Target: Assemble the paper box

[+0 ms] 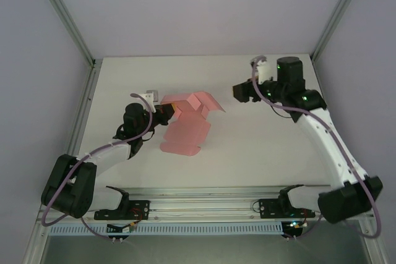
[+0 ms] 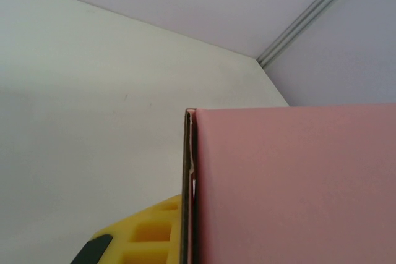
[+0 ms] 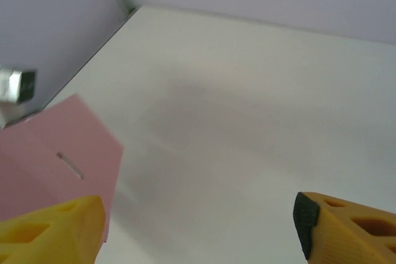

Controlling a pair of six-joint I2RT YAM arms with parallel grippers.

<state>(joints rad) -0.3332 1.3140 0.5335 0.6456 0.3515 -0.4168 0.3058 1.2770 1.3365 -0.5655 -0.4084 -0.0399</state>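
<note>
The box (image 1: pixel 185 129), pink card only partly folded, sits left of the middle of the table (image 1: pixel 266 153). From above, one flat panel reaches toward the near edge, the part behind it is folded up, and a flap (image 1: pixel 213 104) sticks out to the right. The left gripper (image 1: pixel 162 113) is at the box's left edge, closed on the card there. In the left wrist view a pink wall takes the lower right, its upright cut edge showing dark. A yellow finger (image 2: pixel 145 236) lies tight against that edge from the left, and the other finger is hidden behind the card. The right gripper (image 1: pixel 241 93) hangs over the far right part of the table, well apart from the box and pointing left toward it. It is open, with nothing between the jaws. In the right wrist view its two yellow fingers (image 3: pixel 52 230) sit at the lower corners with bare table between them, and the right-hand one carries a black pad at its tip. That view also catches the box at the left, a pink sheet with a short slit (image 3: pixel 71 165) cut in it, rising behind the left-hand finger. Whether the box's far side rests on the table or is lifted off it, I cannot tell.
</note>
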